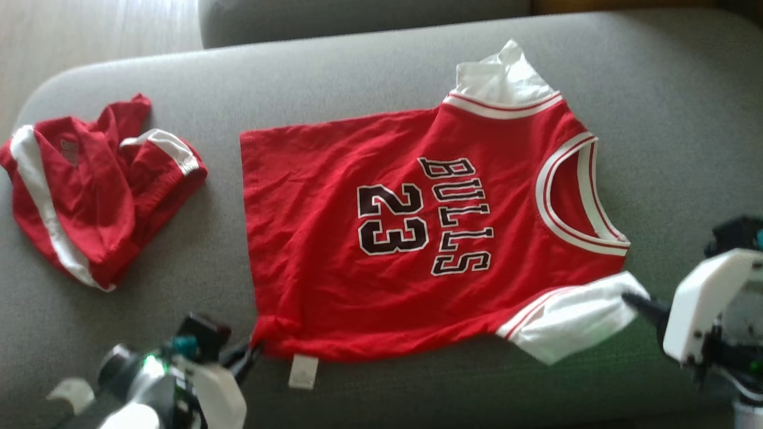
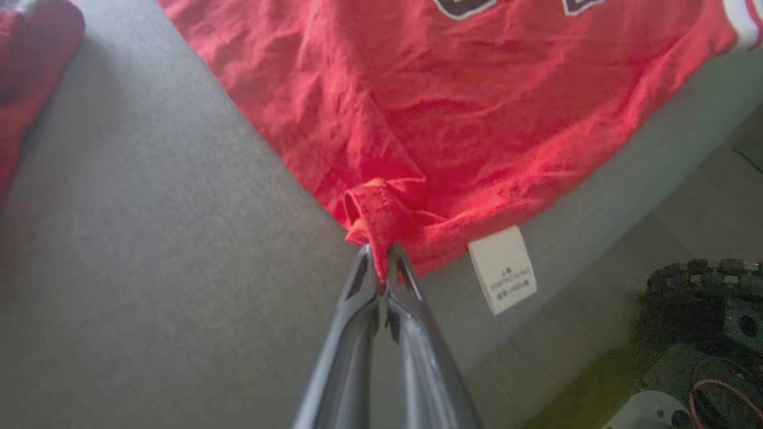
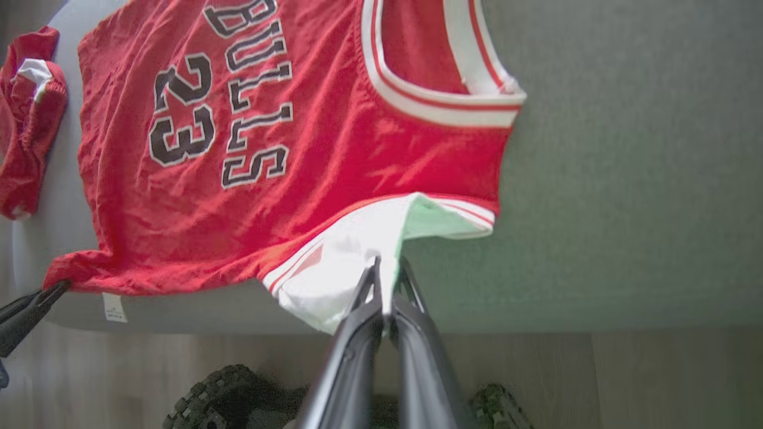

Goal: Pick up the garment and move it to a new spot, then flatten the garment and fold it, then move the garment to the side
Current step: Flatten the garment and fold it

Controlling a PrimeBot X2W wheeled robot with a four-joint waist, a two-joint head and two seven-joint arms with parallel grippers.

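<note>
So: red jersey (image 1: 411, 238) lies spread out, print side up, on the grey cushion (image 1: 357, 77), approx mid-seat in the head view. Its long axis runs side to side across that view, w/ the neck opening twd the robot's right and the hem twd its left. "BULLS" and "23" sit sideways, letter tops twd the neck end. The far sleeve (image 1: 506, 77), white, sticks out on the side away from the robot. The near sleeve (image 1: 566, 325), also white, lies by the cushion's front edge. Fabric is mostly flat w/ light creases. The near hem corner is bunched into a small fold.

The left gripper (image 1: 253, 350) is at lower left of the head view, fingers pinched together on that bunched hem corner. In the left wrist view red cloth is caught btwn the tips. A white care label (image 2: 502, 268) hangs off the hem just beside the pinch and rests on the cushion.

The right gripper (image 1: 629, 297) is at lower right, closed on the edge of the near sleeve. The right wrist view shows white cloth clamped btwn its tips. Both grips are on the jersey's near long edge, well apart, one twd each end.

A second red garment (image 1: 89, 190) w/ white stripes lies crumpled at the cushion's left end, apart from the jersey. Pale wood floor (image 1: 89, 36) shows beyond the cushion at far left.
</note>
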